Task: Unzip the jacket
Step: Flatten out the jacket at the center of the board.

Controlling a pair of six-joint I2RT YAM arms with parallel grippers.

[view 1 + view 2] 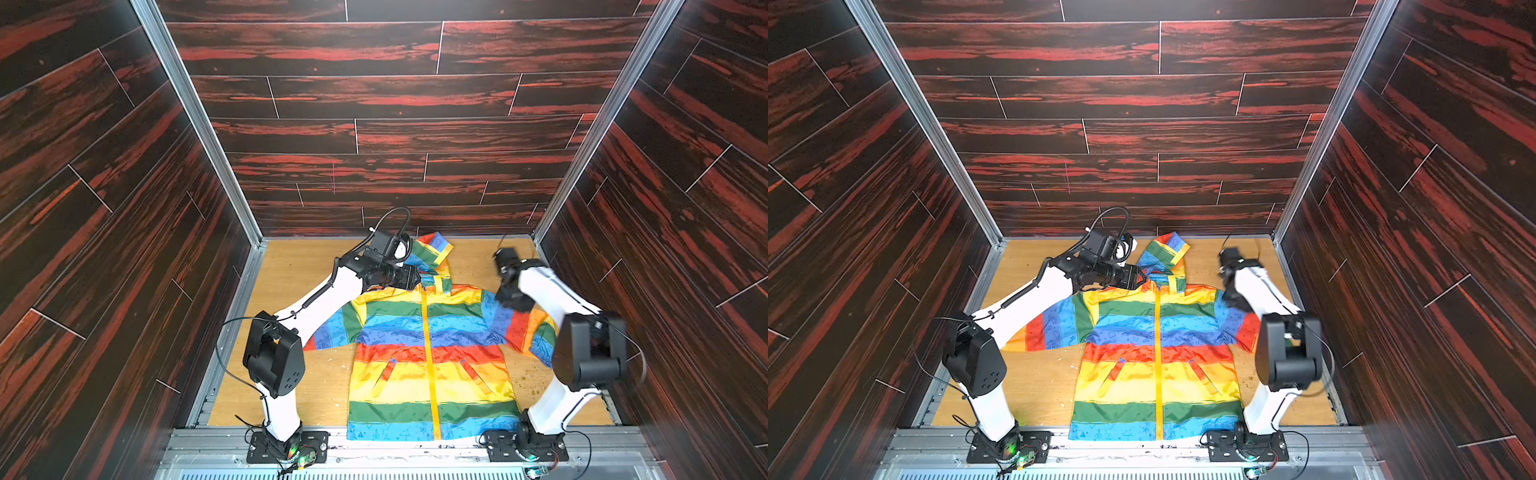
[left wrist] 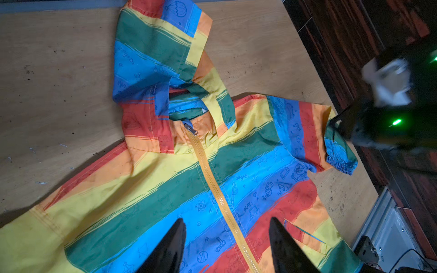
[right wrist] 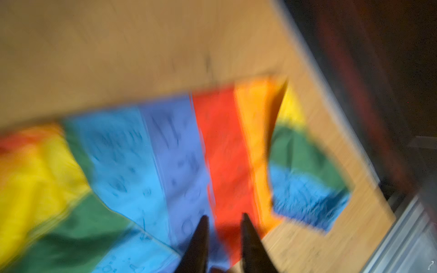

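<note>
**Zipper closed to the collar; all the unzipping is left**

The jacket (image 1: 428, 365) lies flat, front up, on the wooden table (image 1: 291, 282). Its zipper (image 2: 220, 196) is shut, with the slider (image 2: 190, 128) at the neck. The left gripper (image 2: 227, 219) hovers wide and empty over the chest. The right gripper (image 3: 225, 215), narrowly parted and empty, hangs over a sleeve (image 3: 189, 153). Dark wood-patterned walls (image 1: 374, 124) surround the table.

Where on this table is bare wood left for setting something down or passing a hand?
Bare table shows at the far left corner, between left wall and hood. Another patch lies nearer, between left arm base and jacket body. The right is crowded: sleeve and right arm leave thin strips.
</note>
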